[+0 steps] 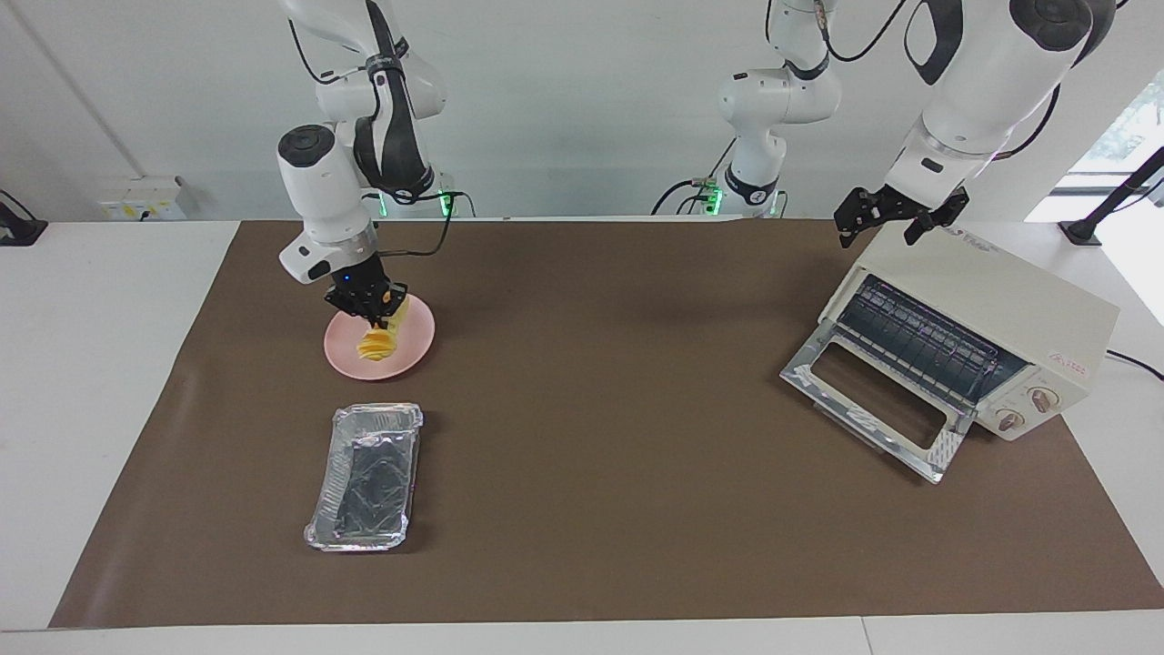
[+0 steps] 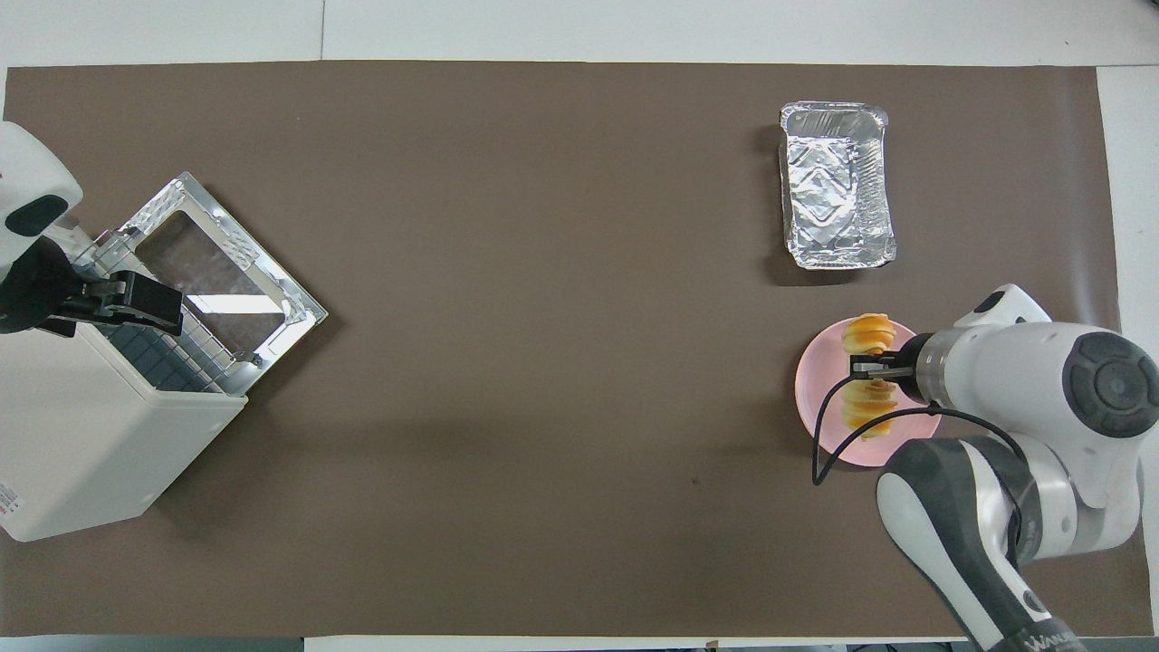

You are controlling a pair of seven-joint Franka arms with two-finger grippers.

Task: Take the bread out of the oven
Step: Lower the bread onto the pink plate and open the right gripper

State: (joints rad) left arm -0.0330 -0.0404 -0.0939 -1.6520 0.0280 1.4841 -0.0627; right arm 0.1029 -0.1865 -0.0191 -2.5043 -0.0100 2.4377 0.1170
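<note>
Bread (image 1: 378,344) is out of the oven and held just above the pink plate (image 1: 411,353), at the right arm's end of the table. It hangs over the plate, ridges crosswise, one end poking past the rim on the side away from the robots.

Right gripper (image 1: 375,314) is on the loaf's middle, fingers clenched around it. In the overhead view the fingertips pinch the waist of the bread, golden lumps showing either side. The loaf's weight is not on the plate yet; it is still carried by the gripper.

Foil tray (image 1: 366,477) sits near the plate, farther from the robots, with nothing in it.

Oven (image 1: 973,341) stands at the left arm's end, well apart from the plate. Its glass door (image 1: 873,402) hangs dropped open, flat toward the table middle. Wire rack (image 1: 923,341) inside looks bare.

Left gripper (image 1: 900,216) hovers over the oven's top edge above the door opening, fingers spread wide, holding nothing. That arm waits.

Judgement: the main job is nearly done, since the bread is clear of the oven but not yet placed. What is left seems small: set the loaf down, let go of it, lift the right arm away. Shutting the door may follow, though the task does not ask for it.
</note>
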